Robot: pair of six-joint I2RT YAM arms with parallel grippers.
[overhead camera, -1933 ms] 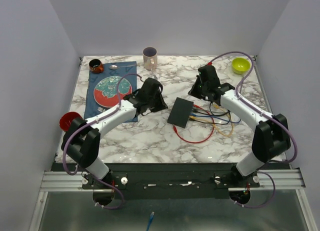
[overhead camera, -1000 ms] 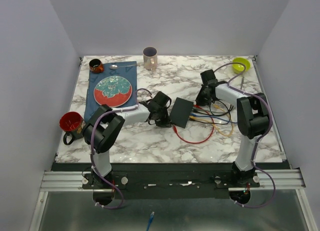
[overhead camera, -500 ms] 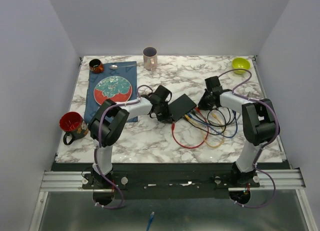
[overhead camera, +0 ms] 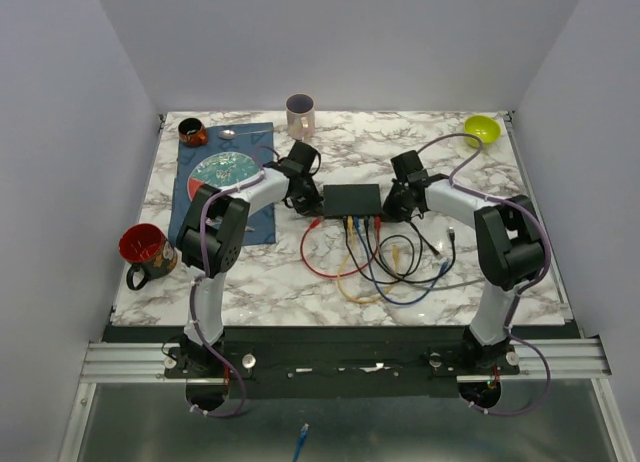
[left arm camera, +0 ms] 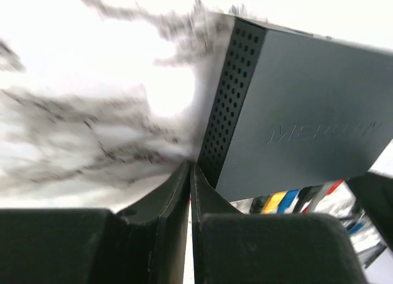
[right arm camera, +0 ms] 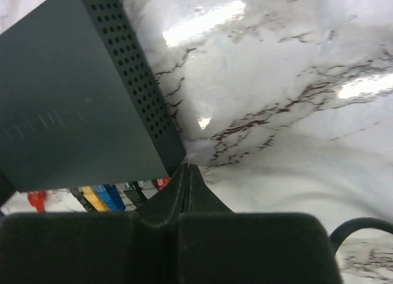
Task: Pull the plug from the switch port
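Matte-black switch (overhead camera: 352,199) (perforated sides), coloured plugs (left arm camera: 288,201), marble table (overhead camera: 360,152)

Your top camera hangs above and behind the arm bases, looking down and forward over the whole table (overhead camera: 250,282) from far off; your left wrist camera sits low and very close, looking past the pinched tips of the left gripper (left arm camera: 191,167) at one perforated end of the switch (left arm camera: 295,130); your right wrist camera does the same past the right gripper (right arm camera: 188,168) at the opposite end; all three share the switch, and both wrist views catch its coloured plugs (right arm camera: 101,198).
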